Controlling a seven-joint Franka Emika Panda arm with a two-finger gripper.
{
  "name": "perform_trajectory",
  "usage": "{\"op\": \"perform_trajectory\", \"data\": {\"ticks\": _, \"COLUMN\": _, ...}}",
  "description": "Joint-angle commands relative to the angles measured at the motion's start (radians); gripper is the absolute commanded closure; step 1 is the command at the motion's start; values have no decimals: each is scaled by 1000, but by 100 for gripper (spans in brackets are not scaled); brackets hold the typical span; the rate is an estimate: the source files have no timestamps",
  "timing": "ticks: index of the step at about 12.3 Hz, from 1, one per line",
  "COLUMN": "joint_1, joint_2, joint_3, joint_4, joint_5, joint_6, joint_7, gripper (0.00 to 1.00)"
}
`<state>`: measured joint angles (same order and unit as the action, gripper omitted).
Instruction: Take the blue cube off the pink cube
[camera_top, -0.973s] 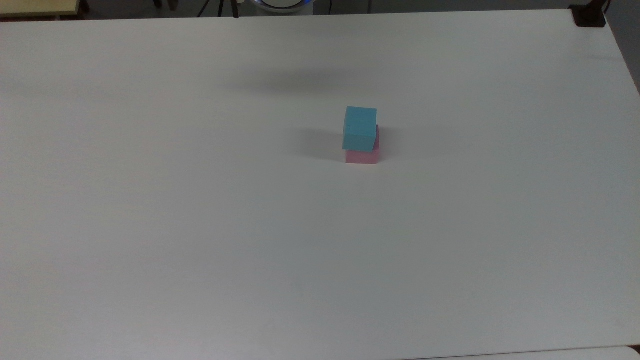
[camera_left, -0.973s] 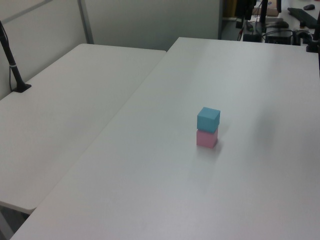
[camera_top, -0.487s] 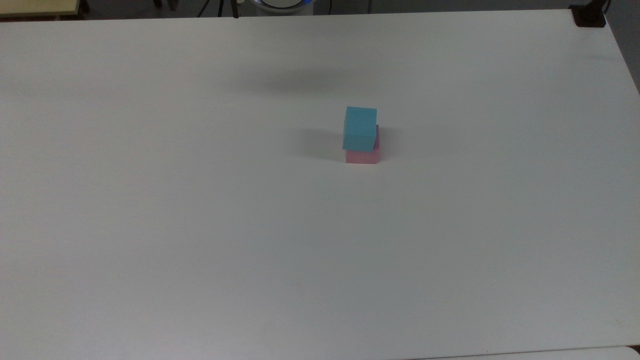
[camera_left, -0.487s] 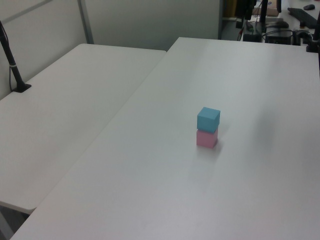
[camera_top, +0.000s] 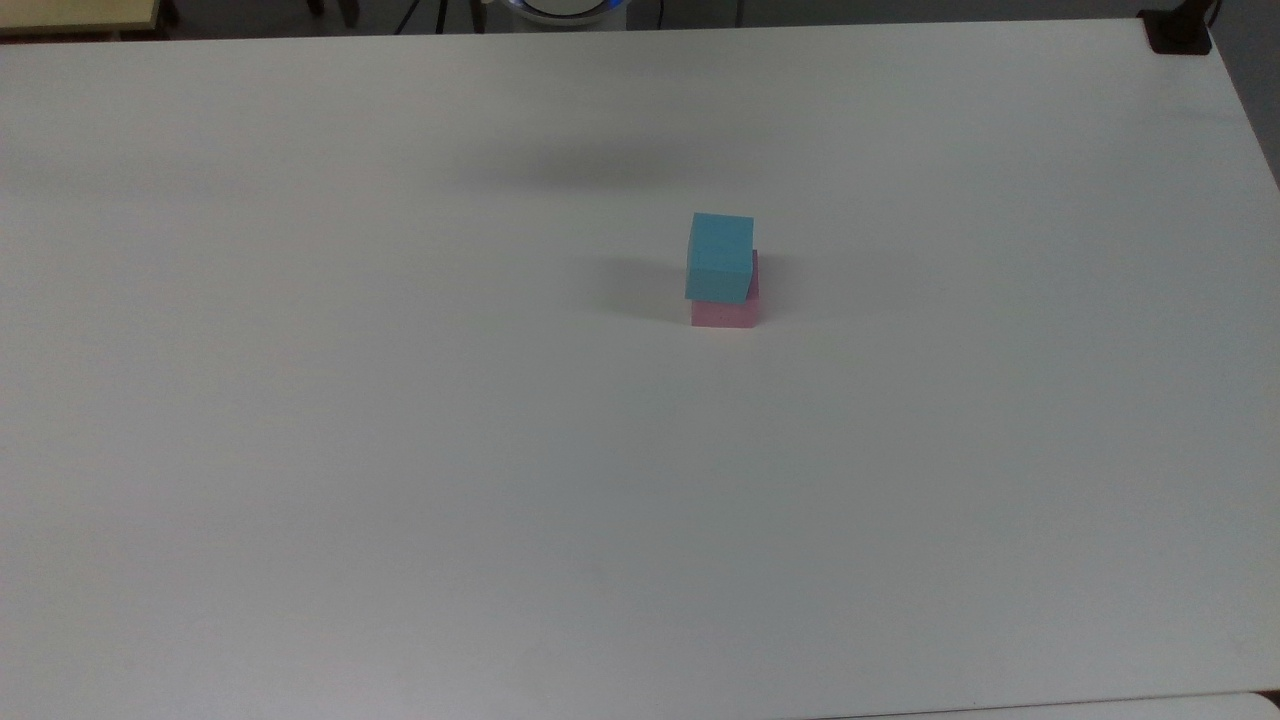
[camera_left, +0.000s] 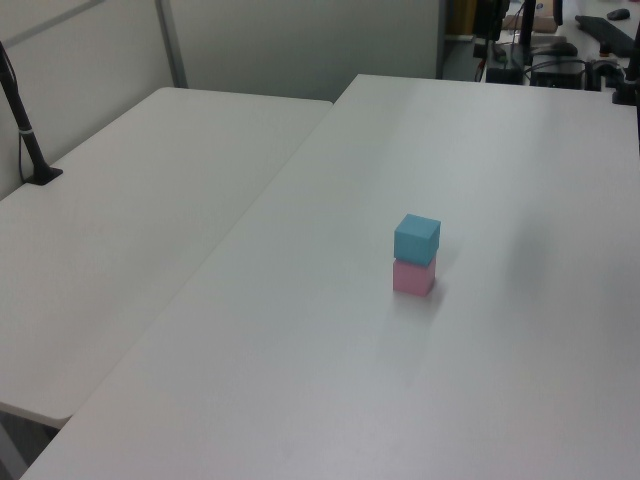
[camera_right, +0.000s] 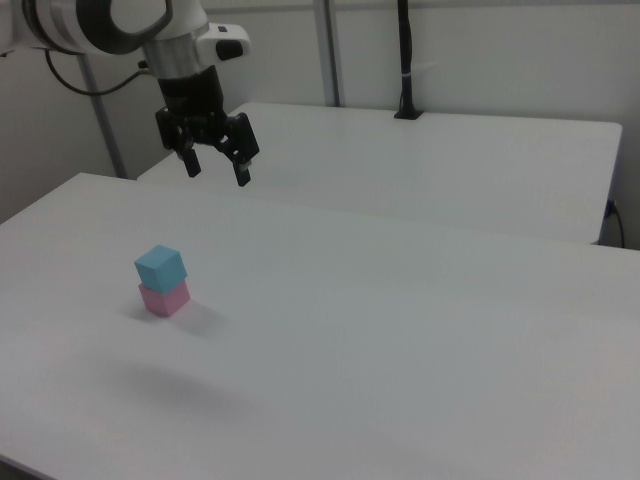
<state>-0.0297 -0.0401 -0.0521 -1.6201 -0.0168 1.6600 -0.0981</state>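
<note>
Blue cube (camera_top: 720, 256) sits on top of pink cube (camera_top: 726, 311), touching, stack upright on white table (camera_top: 400, 450), roughly mid-table. In top view the blue one is turned a bit vs the pink one, so pink's edge peeks out at the top view's right and along the bottom. Left view: blue cube (camera_left: 417, 239) over pink cube (camera_left: 413, 277), stack towards the left view's right on the table (camera_left: 300, 350); a second white table (camera_left: 120, 250) butts up along the left view's left, w/ a black pole (camera_left: 22, 125) standing on it near the wall. Right view: blue cube (camera_right: 161, 266) on pink cube (camera_right: 165, 297), at the right view's left on the table (camera_right: 400, 350). Gripper (camera_right: 215, 169) hangs in the air well above the table, up and to the right view's right of the stack, well apart from both cubes; its two black fingers (camera_right: 243, 160) point down and are spread apart, nothing between them. White arm (camera_right: 110, 25) comes in from the right view's upper left corner. Soft shadow on the table in top view, above the stack.
</note>
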Motion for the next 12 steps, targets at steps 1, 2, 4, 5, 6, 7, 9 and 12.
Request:
{"op": "perform_trajectory", "data": {"ticks": 1, "joint_1": 97, "joint_2": 32, "joint_3": -3, "joint_4": -35, "joint_5": 36, "joint_6": 14, "joint_7": -11, "gripper": 0}}
{"op": "perform_trajectory", "data": {"ticks": 2, "joint_1": 114, "joint_2": 48, "joint_3": -3, "joint_4": -35, "joint_5": 64, "joint_6": 15, "joint_7": 18, "gripper": 0}}
{"op": "perform_trajectory", "data": {"ticks": 4, "joint_1": 161, "joint_2": 78, "joint_3": -3, "joint_4": -35, "joint_5": 107, "joint_6": 36, "joint_7": 75, "gripper": 0}}
{"op": "perform_trajectory", "data": {"ticks": 5, "joint_1": 189, "joint_2": 97, "joint_3": -3, "joint_4": -53, "joint_5": 112, "joint_6": 81, "joint_7": 142, "gripper": 0}}
{"op": "perform_trajectory", "data": {"ticks": 6, "joint_1": 224, "joint_2": 120, "joint_3": -3, "joint_4": -76, "joint_5": 112, "joint_6": 154, "joint_7": 215, "gripper": 0}}
{"op": "perform_trajectory", "data": {"ticks": 7, "joint_1": 247, "joint_2": 137, "joint_3": -3, "joint_4": -92, "joint_5": 112, "joint_6": 200, "joint_7": 257, "gripper": 0}}
{"op": "perform_trajectory", "data": {"ticks": 9, "joint_1": 289, "joint_2": 192, "joint_3": 8, "joint_4": -101, "joint_5": 101, "joint_6": 262, "joint_7": 329, "gripper": 0}}
{"op": "perform_trajectory", "data": {"ticks": 12, "joint_1": 298, "joint_2": 245, "joint_3": 44, "joint_4": -101, "joint_5": 80, "joint_6": 285, "joint_7": 377, "gripper": 0}}
